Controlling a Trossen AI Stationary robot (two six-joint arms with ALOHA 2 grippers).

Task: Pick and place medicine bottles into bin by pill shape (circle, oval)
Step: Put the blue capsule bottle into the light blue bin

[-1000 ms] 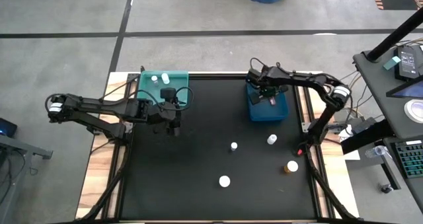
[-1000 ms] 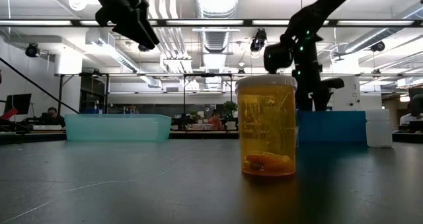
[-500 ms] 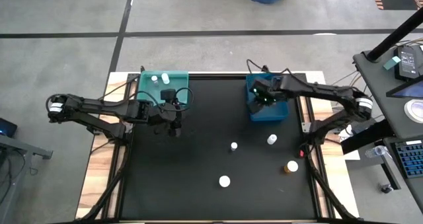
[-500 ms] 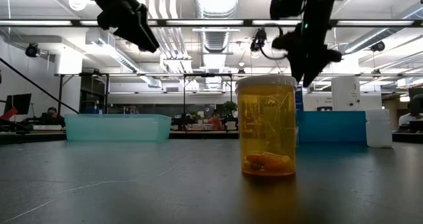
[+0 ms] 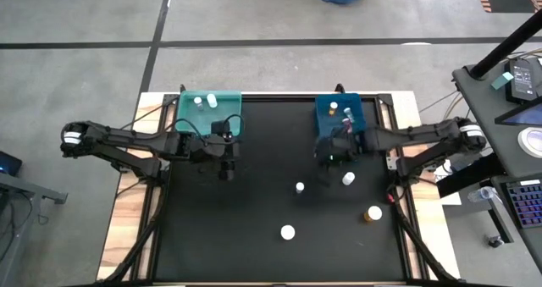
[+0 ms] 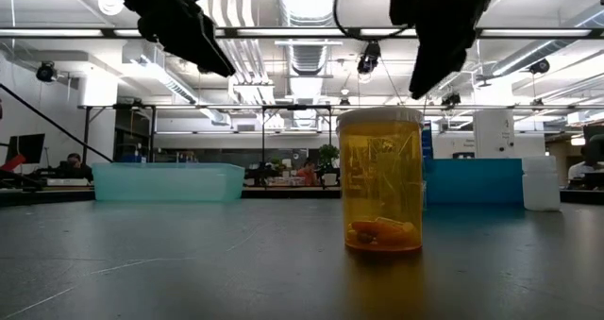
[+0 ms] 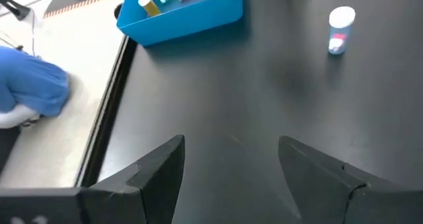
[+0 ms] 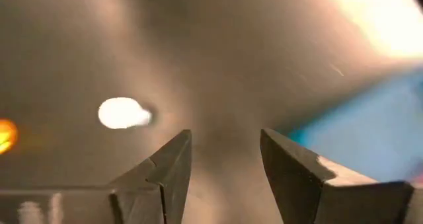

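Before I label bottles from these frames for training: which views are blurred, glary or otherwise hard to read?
Right wrist view: heavily motion-blurred, a white bottle a smear, strong glare in one corner. Left wrist view: sharp, blue bin readable. Low view: amber bottle crisp, backlit by ceiling lights, arms in silhouette. High view: evenly lit, bottles tiny.

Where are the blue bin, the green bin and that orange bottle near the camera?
blue bin (image 5: 327, 145): high view, its near-left corner.
green bin (image 5: 185, 111): high view, bare floor at its left side.
orange bottle (image 6: 381, 193): low view, middle of its amber body.
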